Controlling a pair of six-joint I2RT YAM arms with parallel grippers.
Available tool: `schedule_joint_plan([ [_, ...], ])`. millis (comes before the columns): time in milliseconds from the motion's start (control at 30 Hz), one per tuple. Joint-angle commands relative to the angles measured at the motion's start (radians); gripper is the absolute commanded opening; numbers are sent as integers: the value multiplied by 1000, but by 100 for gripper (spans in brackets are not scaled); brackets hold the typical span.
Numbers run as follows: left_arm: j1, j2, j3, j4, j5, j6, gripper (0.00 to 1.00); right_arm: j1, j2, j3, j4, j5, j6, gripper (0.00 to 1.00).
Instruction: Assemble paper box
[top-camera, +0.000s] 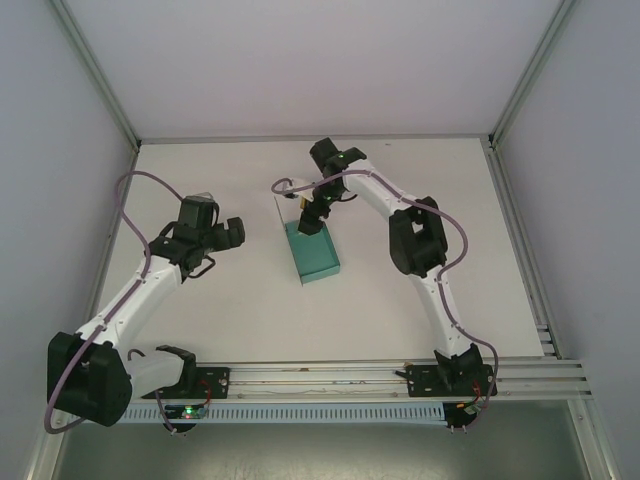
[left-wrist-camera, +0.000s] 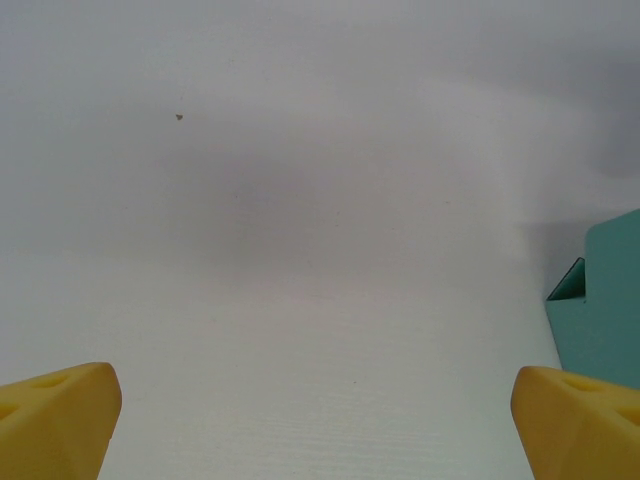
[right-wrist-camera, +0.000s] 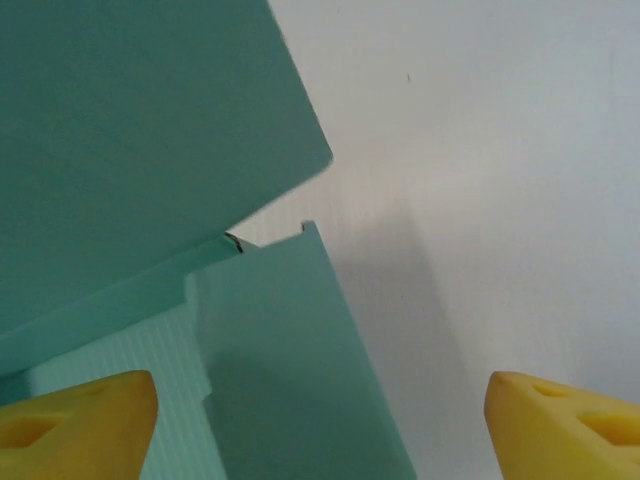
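A teal-green paper box (top-camera: 318, 258) lies near the middle of a white table (top-camera: 200, 320), partly folded. It looks like a shallow open tray with a flap standing up along its left long side. In the right wrist view the card (right-wrist-camera: 150, 130) is close up, with one broad panel tilted above a lower panel that has a notched edge.

The right gripper (top-camera: 311, 222) hangs over the far end of the box with its jaws spread wide and nothing held. Its yellow fingertips (right-wrist-camera: 80, 420) sit at the bottom corners of its own view, the left one over the card and the right one over bare table.

The left gripper (top-camera: 232, 233) is a little way to the left of the box and not touching it. It is also wide open and empty (its camera catches the box's edge (left-wrist-camera: 610, 300) at the right).

The risks, as a judgement: nothing pins the box, so a push from the right fingers could slide or spin the light card instead of folding it. A fingertip catching the raised flap's edge might crease or buckle it. A flap that is pressed and then released may spring back open.
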Motion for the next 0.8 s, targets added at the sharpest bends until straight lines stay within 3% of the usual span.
schedule_joint_plan([
  [0, 12, 5, 11, 22, 20, -30, 100, -7, 43, 98, -140, 49, -33, 82],
  [133, 11, 29, 20, 16, 30, -30, 100, -2, 97, 150, -178, 105, -28, 77],
  [233, 12, 44, 24, 13, 39, -30, 99, 3, 120, 159, -192, 134, -32, 67],
  [300, 11, 49, 28, 13, 46, -31, 100, 8, 132, 159, -198, 143, -31, 54],
  [400, 11, 52, 33, 14, 70, -24, 100, 14, 142, 158, -186, 157, 8, 51],
  [467, 11, 48, 34, 14, 79, -22, 100, 18, 134, 150, -141, 205, 114, 46],
  [567, 11, 37, 36, 9, 62, -29, 100, 14, 95, 103, -31, 344, 403, 25],
  [633, 12, 27, 37, 5, 40, -38, 100, 17, 38, 10, 35, 435, 572, 22],
  [767, 11, 13, 46, 10, 2, -45, 100, 38, -168, -351, 259, 628, 882, 19],
])
